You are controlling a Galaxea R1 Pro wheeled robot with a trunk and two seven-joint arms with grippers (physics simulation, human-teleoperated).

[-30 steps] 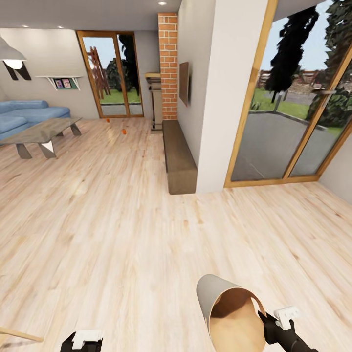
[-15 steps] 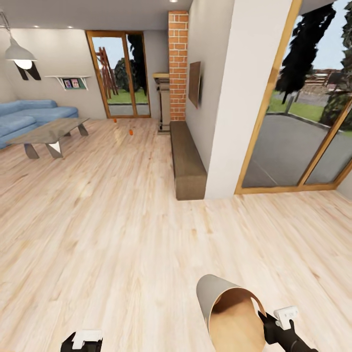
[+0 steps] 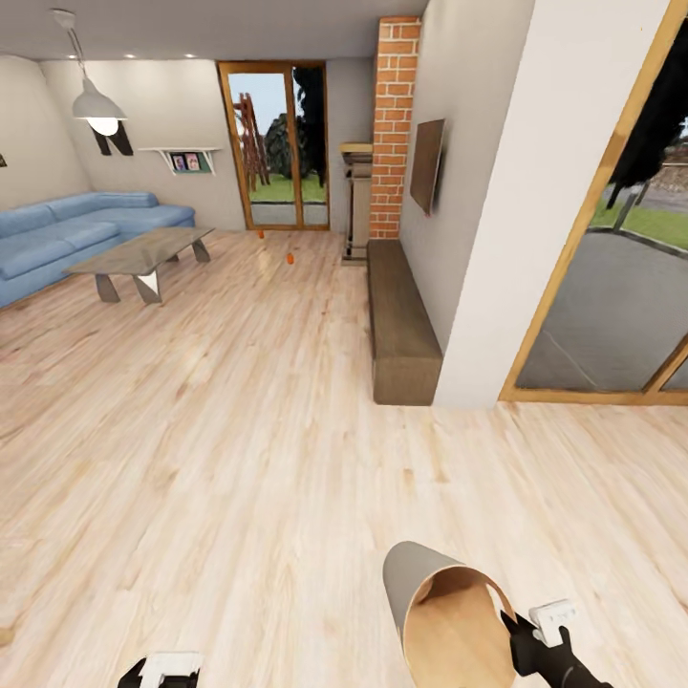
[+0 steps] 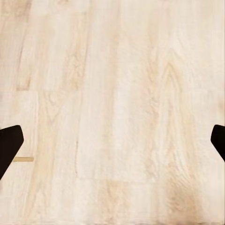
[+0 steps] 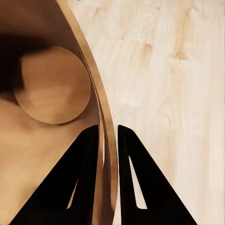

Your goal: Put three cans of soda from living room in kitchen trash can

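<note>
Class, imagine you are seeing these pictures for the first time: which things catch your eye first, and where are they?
The trash can looms at the near edge, tipped with its wood-toned inside facing the camera, its rim pinched by the right gripper. Across the plank floor, a blue corner sofa sits far left, and tiny orange cans stand before the glass doors.
</note>
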